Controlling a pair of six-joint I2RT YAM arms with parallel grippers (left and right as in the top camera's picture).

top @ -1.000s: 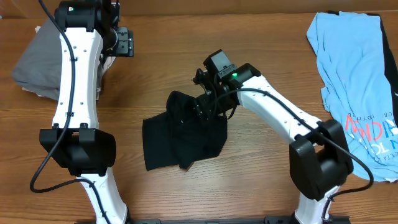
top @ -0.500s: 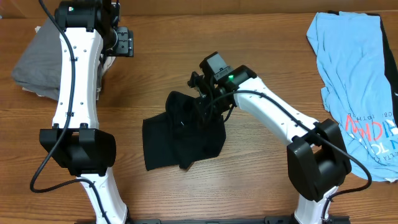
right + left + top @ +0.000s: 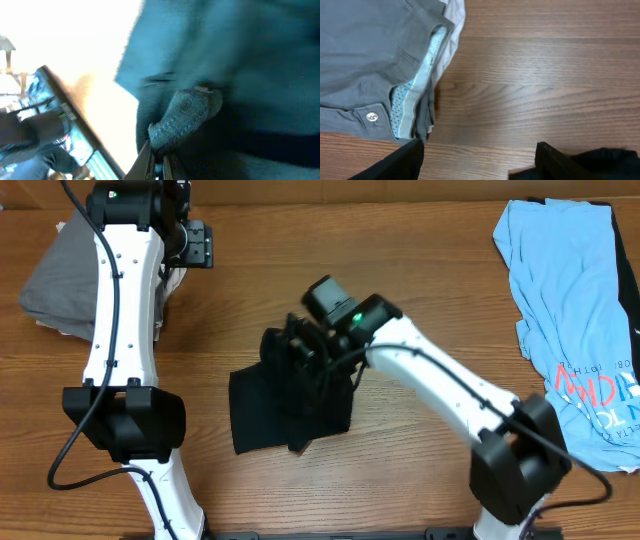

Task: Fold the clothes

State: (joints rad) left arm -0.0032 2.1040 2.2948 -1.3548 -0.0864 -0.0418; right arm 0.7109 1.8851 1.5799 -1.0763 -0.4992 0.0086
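A black garment (image 3: 290,410) lies crumpled in the middle of the wooden table. My right gripper (image 3: 303,350) is shut on its upper edge and holds that edge a little off the table. In the right wrist view a ribbed hem (image 3: 186,116) is pinched between the closed fingers (image 3: 159,167), and dark cloth (image 3: 240,75) fills the right side. My left gripper (image 3: 200,245) hangs open at the back left beside a pile of grey trousers (image 3: 60,275). In the left wrist view its fingers (image 3: 395,162) stand wide apart over bare wood, with the grey trousers (image 3: 365,55) to the upper left.
A light blue T-shirt (image 3: 575,310) with red lettering lies spread at the right edge of the table. A white cloth (image 3: 454,20) shows under the trousers pile. The bases of both arms stand at the table's front edge.
My right gripper has shut on the black garment's upper edge and moved left, dragging that edge with it. The left arm has stayed where it was.
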